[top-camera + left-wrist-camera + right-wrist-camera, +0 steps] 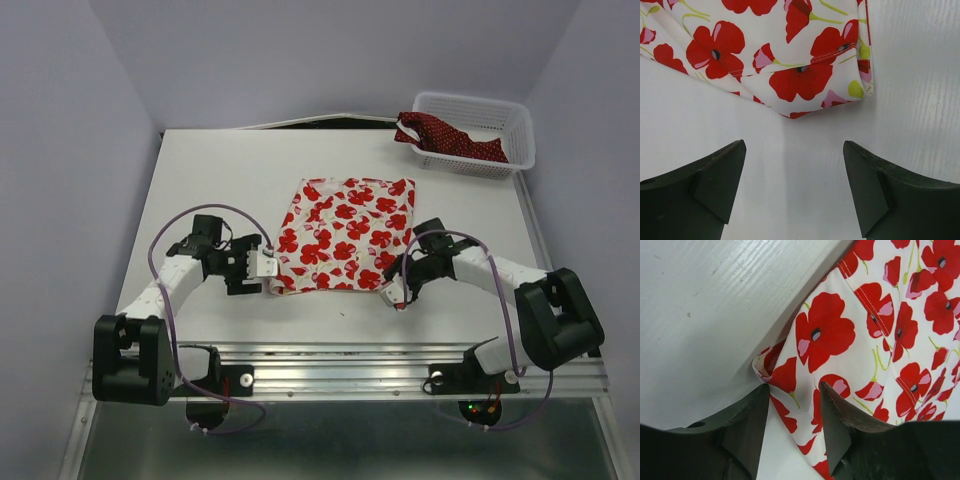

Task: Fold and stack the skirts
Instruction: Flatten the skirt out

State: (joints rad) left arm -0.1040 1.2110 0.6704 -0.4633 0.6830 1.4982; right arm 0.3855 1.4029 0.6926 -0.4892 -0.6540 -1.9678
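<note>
Corners matter here: my left end effector (795,150) hangs wide over the table (220,180), just short of the near left corner of the floral skirt (345,235) lying mid-table, while my right end effector (795,390) straddles its near right corner half-closed, so I'd seat both deeper before pinching.

Flowered skirt (875,340): we see white cloth with large red poppies filling the right side and running down to the bottom edge.
Stitching: we make out sewn hem lines crossing the flowers.
Skirt corner: we find a curled fold of cloth touching the tip of the finger nearer the bare counter.
Right hand (795,390): we see its two dark fingers (747,430) standing apart, with the skirt's cloth lying between them.
Counter (715,305): we see white, faintly grained surface across the upper left.
</note>
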